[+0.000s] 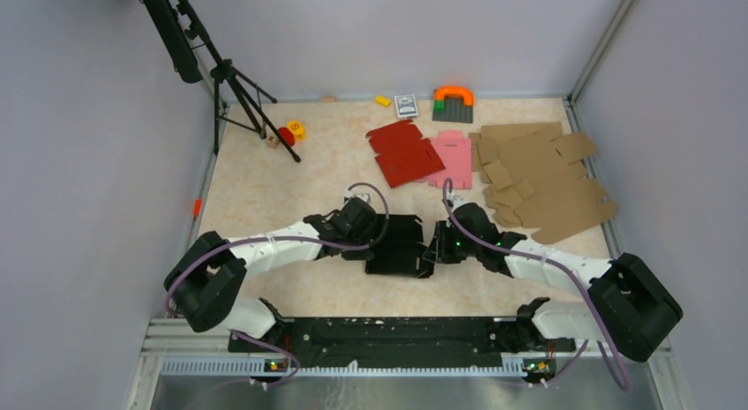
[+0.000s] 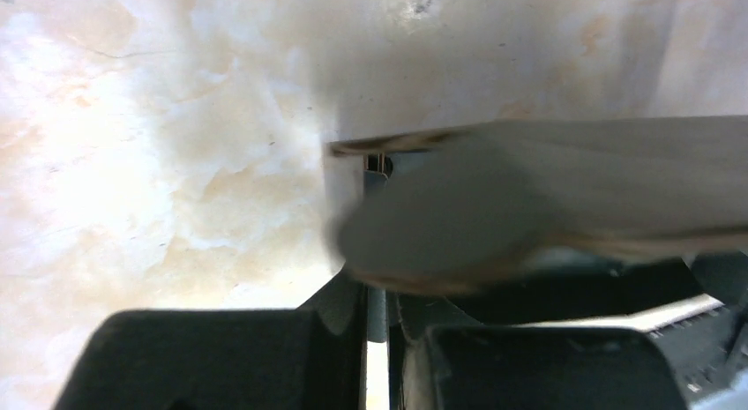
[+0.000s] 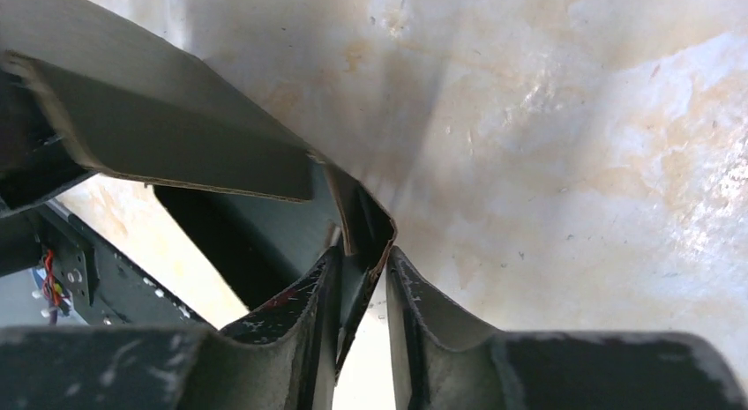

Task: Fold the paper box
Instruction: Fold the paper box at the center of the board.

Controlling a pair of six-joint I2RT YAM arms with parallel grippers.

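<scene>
The black paper box [image 1: 399, 244] lies partly folded on the table's middle, between my two grippers. My left gripper [image 1: 374, 230] is at the box's left side. In the left wrist view its jaws [image 2: 385, 291] are shut on a thin edge of the box, and a blurred grey flap [image 2: 547, 207] crosses the view close above them. My right gripper [image 1: 436, 249] is at the box's right side. In the right wrist view its jaws [image 3: 363, 269] are closing on a creased tab of the box [image 3: 363, 229], and a raised panel [image 3: 159, 119] leans to the left.
A red blank [image 1: 404, 152], a pink blank [image 1: 452, 159] and several brown cardboard blanks [image 1: 538, 176] lie behind the box. Small toys [image 1: 453, 100] and a card pack [image 1: 406, 105] sit at the back wall. A tripod [image 1: 234, 84] stands at the back left.
</scene>
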